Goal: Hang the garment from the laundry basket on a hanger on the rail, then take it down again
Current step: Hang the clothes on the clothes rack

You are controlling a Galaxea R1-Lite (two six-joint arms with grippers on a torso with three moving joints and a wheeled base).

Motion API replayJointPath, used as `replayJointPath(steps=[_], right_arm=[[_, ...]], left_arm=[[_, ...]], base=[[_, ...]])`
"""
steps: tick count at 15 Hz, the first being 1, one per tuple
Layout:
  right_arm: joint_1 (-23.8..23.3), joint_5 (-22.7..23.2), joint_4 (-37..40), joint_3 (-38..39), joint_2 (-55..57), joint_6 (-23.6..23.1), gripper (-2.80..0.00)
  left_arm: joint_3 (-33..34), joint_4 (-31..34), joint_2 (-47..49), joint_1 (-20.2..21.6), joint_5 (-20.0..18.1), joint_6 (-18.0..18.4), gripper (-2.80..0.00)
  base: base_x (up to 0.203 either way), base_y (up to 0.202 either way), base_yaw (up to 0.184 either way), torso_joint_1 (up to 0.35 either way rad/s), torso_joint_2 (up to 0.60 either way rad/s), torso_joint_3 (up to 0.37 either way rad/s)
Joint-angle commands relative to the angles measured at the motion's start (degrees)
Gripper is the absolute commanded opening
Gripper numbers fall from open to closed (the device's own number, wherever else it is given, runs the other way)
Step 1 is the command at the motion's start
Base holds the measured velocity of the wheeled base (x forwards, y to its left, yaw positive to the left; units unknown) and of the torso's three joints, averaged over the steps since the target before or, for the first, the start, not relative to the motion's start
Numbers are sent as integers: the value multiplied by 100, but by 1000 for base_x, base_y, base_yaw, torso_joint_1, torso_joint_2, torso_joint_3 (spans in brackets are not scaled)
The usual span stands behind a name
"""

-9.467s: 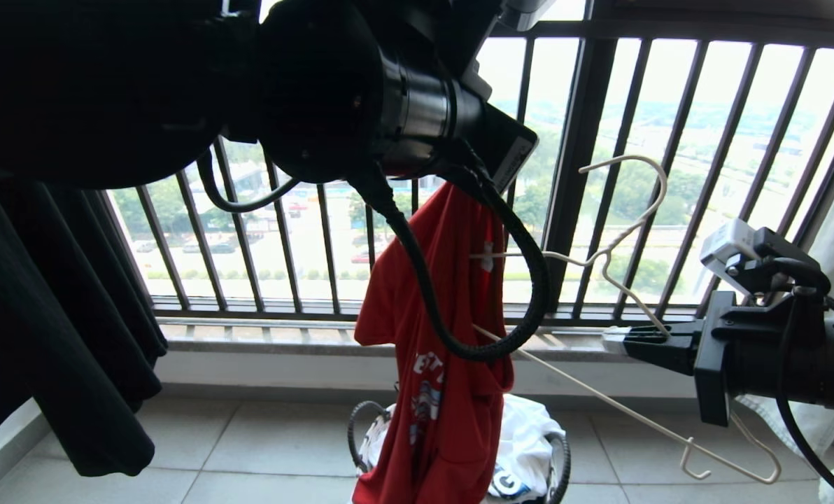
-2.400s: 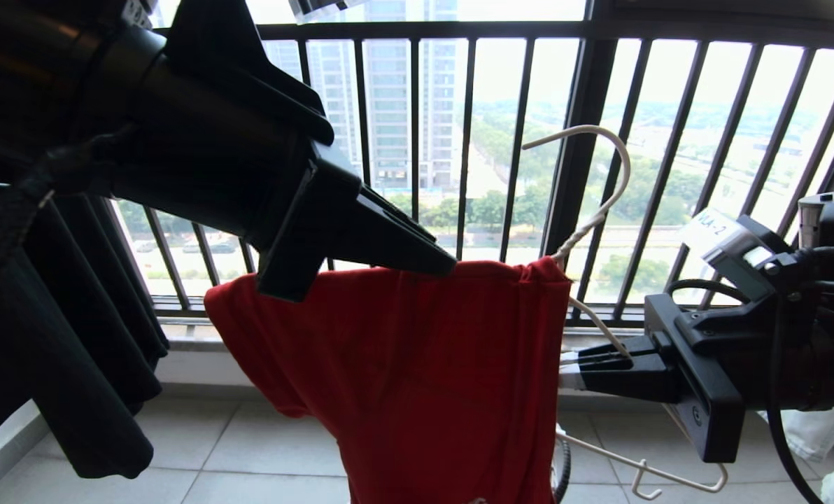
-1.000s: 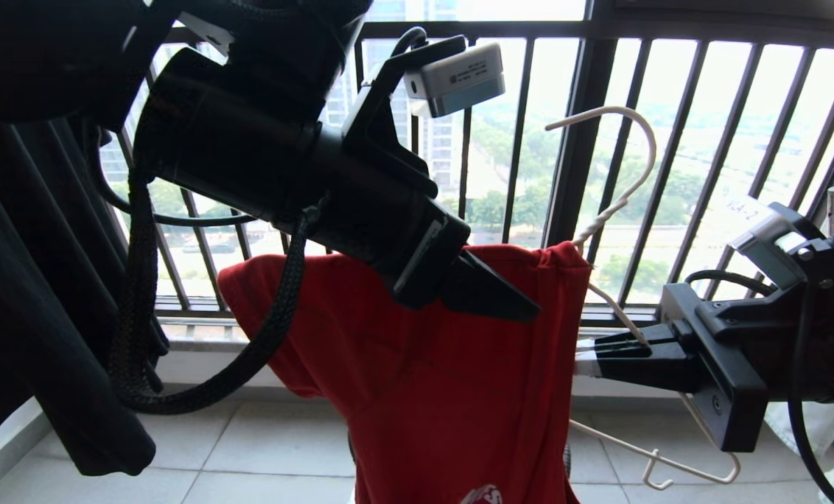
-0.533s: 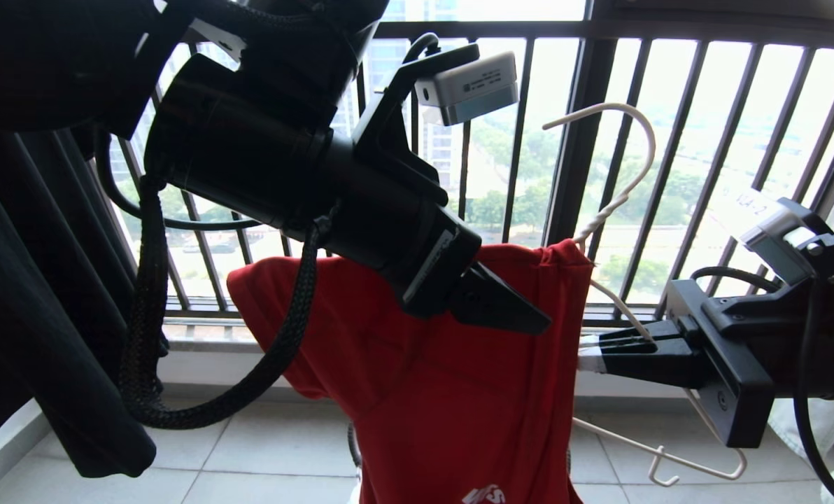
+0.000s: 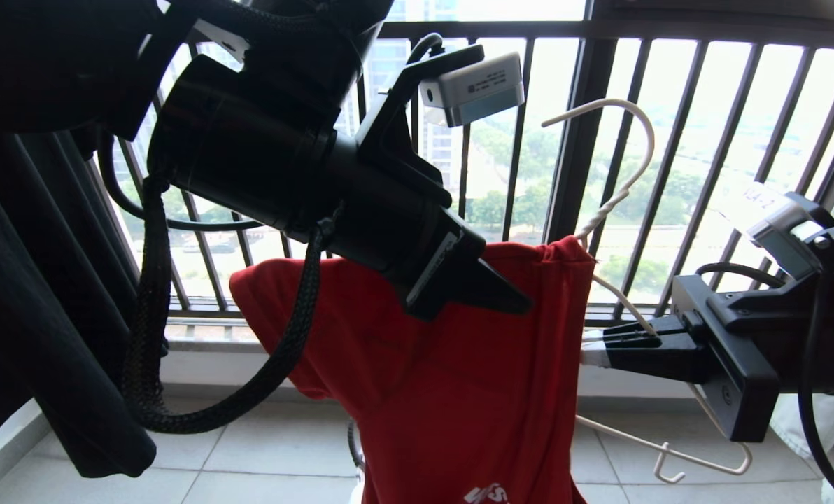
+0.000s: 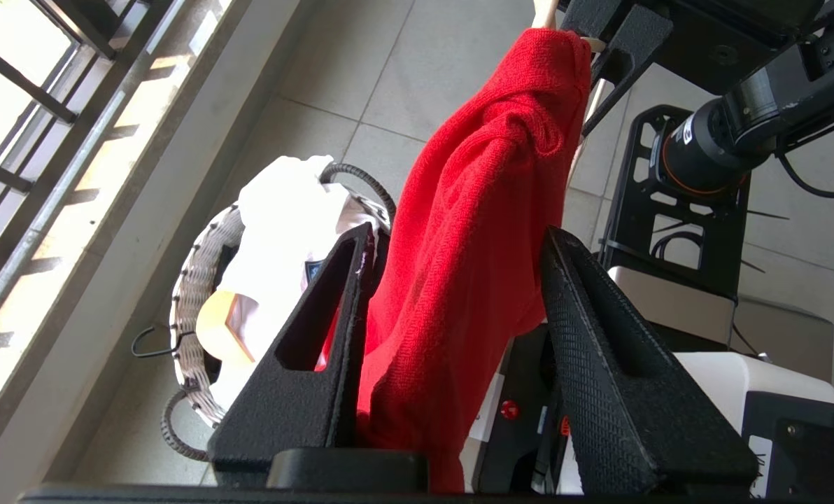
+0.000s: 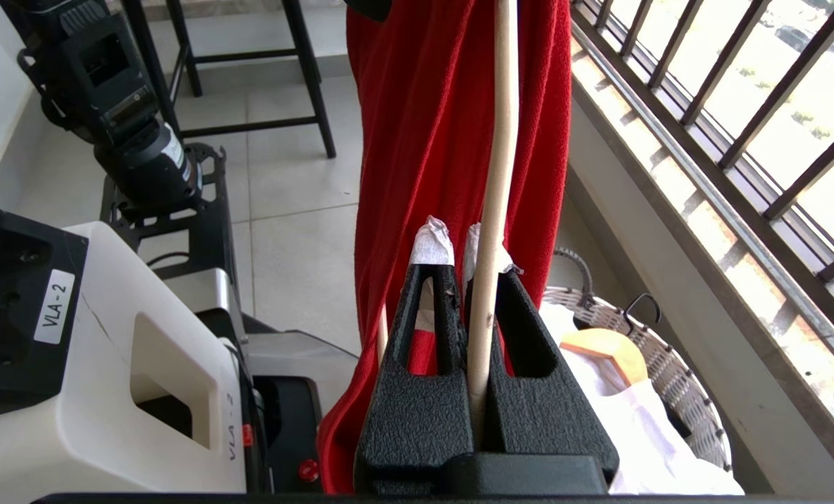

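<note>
Red garment (image 5: 452, 392) draped over cream wire hanger (image 5: 623, 196), white chest print.

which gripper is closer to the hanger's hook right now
Right. The right gripper is shut on the hanger itself, about halfway down its sloping side wire. The left gripper is out over the red T-shirt, its fingers either side of the cloth.

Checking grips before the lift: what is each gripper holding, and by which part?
Right gripper: shut on the hanger, on its wire beside the red T-shirt. Left gripper: jaws apart around the shirt's fabric, not yet clamped.
</note>
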Motion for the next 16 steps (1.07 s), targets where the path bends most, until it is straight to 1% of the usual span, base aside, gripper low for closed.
replayJointPath(steps=[1, 13, 14, 16], right_arm=[[-12, 26, -19, -7, -14, -7, -280], [-91, 17, -89, -16, 4, 2, -280], [-91, 17, -89, -24, 4, 2, 0], [-100, 17, -89, -36, 14, 22, 0]], left_arm=[[-2, 20, 7, -19, -15, 9, -280], [-2, -20, -2, -72, -15, 45, -280], [-2, -51, -2, -63, -15, 36, -280], [-2, -51, -2, -63, -12, 36, -280]], base=[[0, 0, 0, 0, 0, 0], [0, 0, 0, 0, 0, 0], [0, 0, 0, 0, 0, 0], [0, 0, 0, 0, 0, 0]])
